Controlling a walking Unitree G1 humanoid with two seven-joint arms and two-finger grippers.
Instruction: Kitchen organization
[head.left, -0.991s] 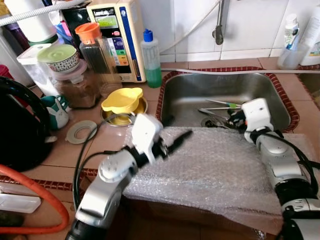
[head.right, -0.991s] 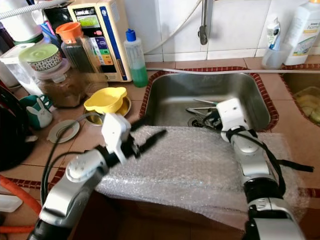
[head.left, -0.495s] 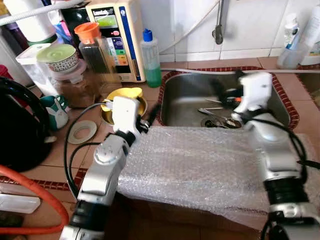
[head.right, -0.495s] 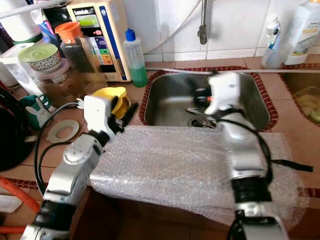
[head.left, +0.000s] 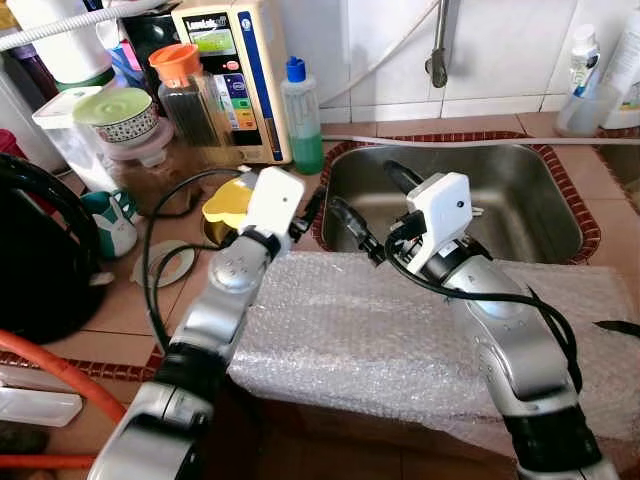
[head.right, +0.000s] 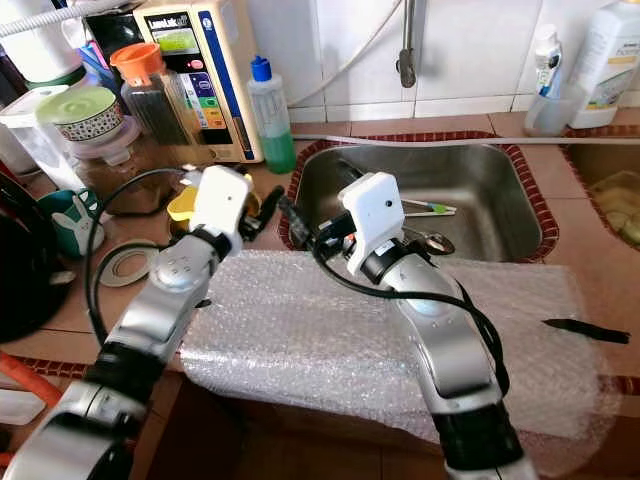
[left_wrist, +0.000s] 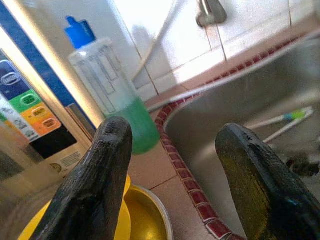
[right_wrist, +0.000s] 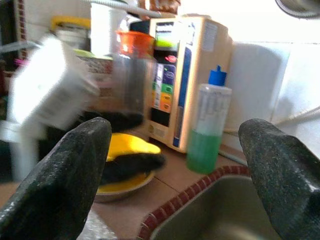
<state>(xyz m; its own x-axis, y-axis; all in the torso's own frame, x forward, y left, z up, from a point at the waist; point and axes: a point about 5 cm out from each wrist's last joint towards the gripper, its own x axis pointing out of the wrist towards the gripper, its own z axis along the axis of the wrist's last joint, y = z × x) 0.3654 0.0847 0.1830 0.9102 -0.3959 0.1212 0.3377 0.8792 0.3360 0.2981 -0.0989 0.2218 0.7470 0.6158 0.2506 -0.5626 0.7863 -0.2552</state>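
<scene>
Left gripper: held above the yellow bowl, beside the sink's left rim; its jaws are spread wide and nothing is gripped.
Right gripper: reached across over the sink's left edge, pointing toward the left arm; its jaws are parted wide and are seen empty.
Sink: steel, set into the tiled bench; utensils are lying at its bottom.
Bubble wrap: spread over the bench edge in front of the sink.
Green soap bottle: standing upright behind the bowl, beside a beige appliance.
</scene>
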